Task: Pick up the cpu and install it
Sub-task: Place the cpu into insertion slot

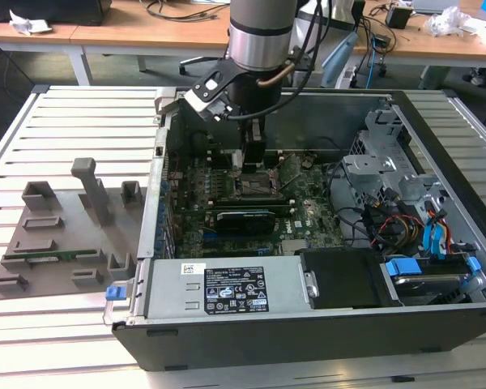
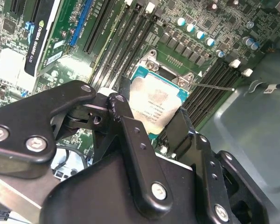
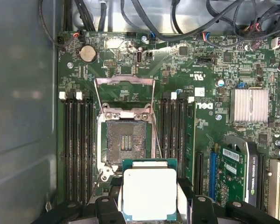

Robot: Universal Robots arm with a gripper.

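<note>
The gripper [image 3: 149,207] pinches the cpu [image 3: 149,192] by two opposite edges, the faint print on its silver lid not legible, close over the empty socket [image 3: 126,140] just ahead of it, with a white-labelled power supply [image 1: 223,292] well apart.

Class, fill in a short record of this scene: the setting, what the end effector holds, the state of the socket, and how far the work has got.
setting: open computer case on a slatted table
end effector: shut on the cpu, gripped by its edges, metal top showing in both wrist views
socket: empty, contacts exposed, retaining frame swung open
cpu position: held over the motherboard close to the socket, not seated
progress: cpu picked up, not yet installed
</note>
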